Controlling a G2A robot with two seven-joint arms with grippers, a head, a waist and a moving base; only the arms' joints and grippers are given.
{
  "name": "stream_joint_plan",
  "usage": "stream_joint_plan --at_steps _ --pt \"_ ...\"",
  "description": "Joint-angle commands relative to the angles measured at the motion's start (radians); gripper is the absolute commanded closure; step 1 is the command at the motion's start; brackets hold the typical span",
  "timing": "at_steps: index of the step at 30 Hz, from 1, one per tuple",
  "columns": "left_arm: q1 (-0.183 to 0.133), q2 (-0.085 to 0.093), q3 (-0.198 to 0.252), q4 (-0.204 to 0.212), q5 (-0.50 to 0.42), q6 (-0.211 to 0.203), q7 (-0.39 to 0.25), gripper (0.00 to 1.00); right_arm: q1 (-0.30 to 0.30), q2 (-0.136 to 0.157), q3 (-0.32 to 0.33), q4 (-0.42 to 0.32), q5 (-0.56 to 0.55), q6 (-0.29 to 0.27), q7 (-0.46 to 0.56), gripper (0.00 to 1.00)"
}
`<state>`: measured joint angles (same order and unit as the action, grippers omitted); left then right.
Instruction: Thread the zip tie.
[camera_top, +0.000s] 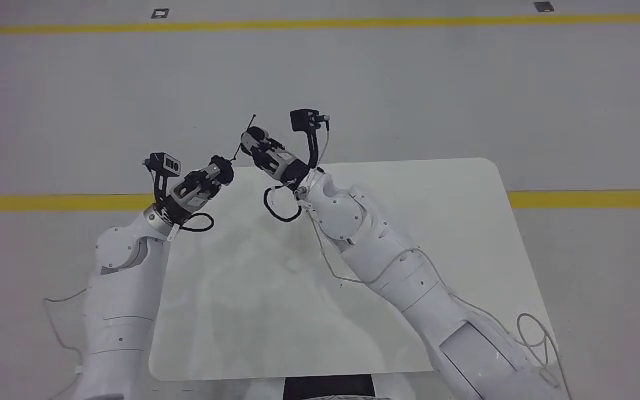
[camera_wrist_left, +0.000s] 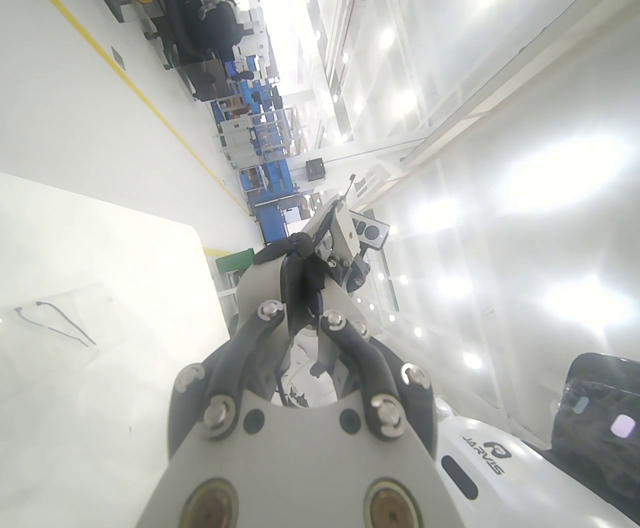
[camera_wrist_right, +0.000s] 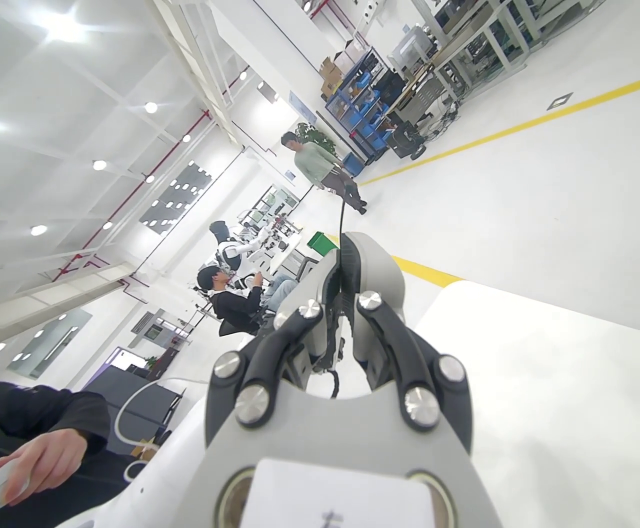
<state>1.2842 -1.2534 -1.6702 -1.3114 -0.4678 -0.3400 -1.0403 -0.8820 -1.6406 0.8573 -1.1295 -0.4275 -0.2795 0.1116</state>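
The zip tie (camera_top: 249, 126) is a thin black strip held up in the air over the white table's (camera_top: 420, 260) far left corner. My right gripper (camera_top: 257, 141) is shut on it, and the tail (camera_wrist_right: 342, 210) pokes straight out past the closed fingertips (camera_wrist_right: 350, 250). My left gripper (camera_top: 224, 168) sits close beside it, tips nearly touching. The left gripper (camera_wrist_left: 299, 250) is shut on a dark piece that looks like the tie's other end. The tie's tip (camera_wrist_left: 349, 183) and the right gripper (camera_wrist_left: 332, 220) show just beyond it.
A clear plastic bag (camera_wrist_left: 95, 305) with two spare black ties (camera_wrist_left: 55, 320) lies flat on the table (camera_wrist_left: 100, 240). The table's rounded far corner (camera_wrist_right: 470, 295) is below both grippers, with grey floor and a yellow line (camera_top: 560, 198) past it.
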Motion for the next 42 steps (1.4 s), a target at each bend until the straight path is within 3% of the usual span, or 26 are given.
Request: stream_joint_plan --at_steps 1,42 --pt "0.0 0.0 0.0 0.0 0.0 0.0 0.0 1.0 0.002 -0.002 0.0 0.004 -0.003 0.0 -0.002 1.0" --pt "0.0 0.0 0.0 0.0 0.0 0.0 0.0 1.0 -0.02 -0.018 0.025 0.007 -0.043 -0.002 0.009 1.0"
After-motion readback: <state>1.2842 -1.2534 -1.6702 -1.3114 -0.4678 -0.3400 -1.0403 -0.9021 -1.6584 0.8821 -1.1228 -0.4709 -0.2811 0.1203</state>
